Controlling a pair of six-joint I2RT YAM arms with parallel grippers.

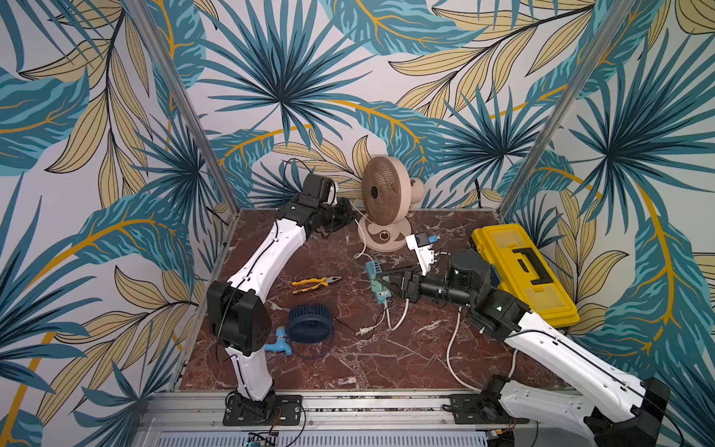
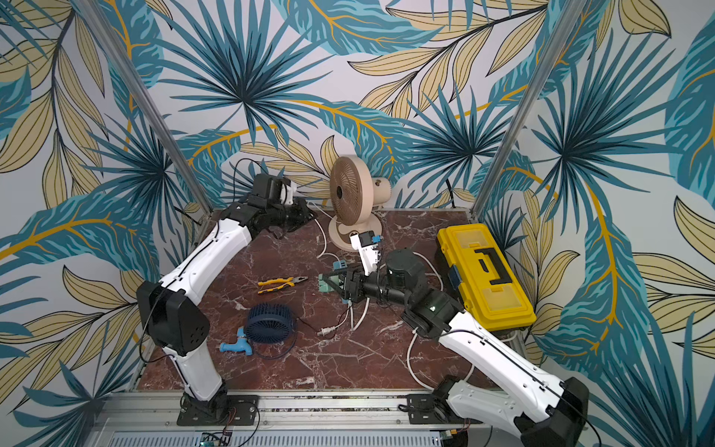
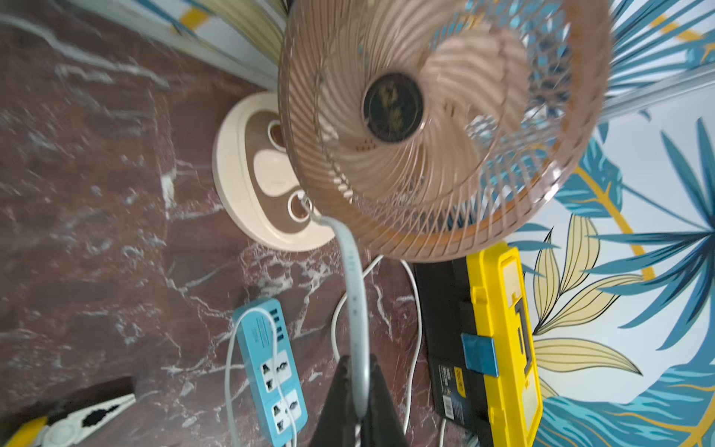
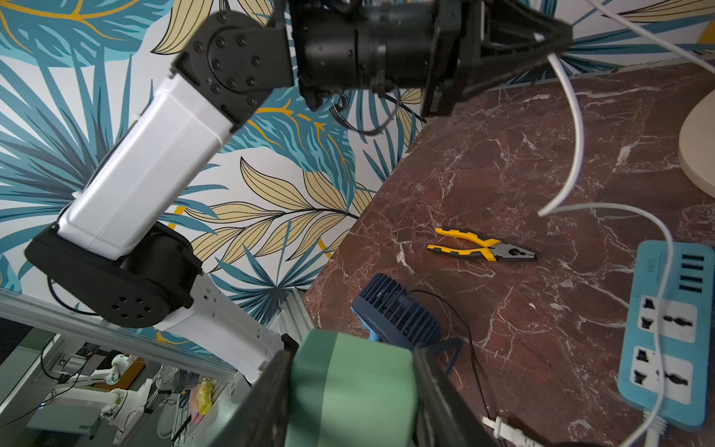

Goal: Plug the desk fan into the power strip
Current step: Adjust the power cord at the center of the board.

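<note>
Two grips: left fingers (image 3: 340,387) pinch the desk fan's (image 1: 381,189) white cord (image 3: 354,278), right fingers (image 4: 437,387) squeeze what looks like a green block (image 4: 348,402). The power strip (image 4: 657,340) lies on the bench (image 4: 503,154) nearby.

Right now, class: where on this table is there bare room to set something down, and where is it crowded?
The table is bare along its front edge, between the navy fan and the thick white cord; also behind the pliers, beside the left arm. Crowded: around the power strip, loose plug and right pincer.
</note>
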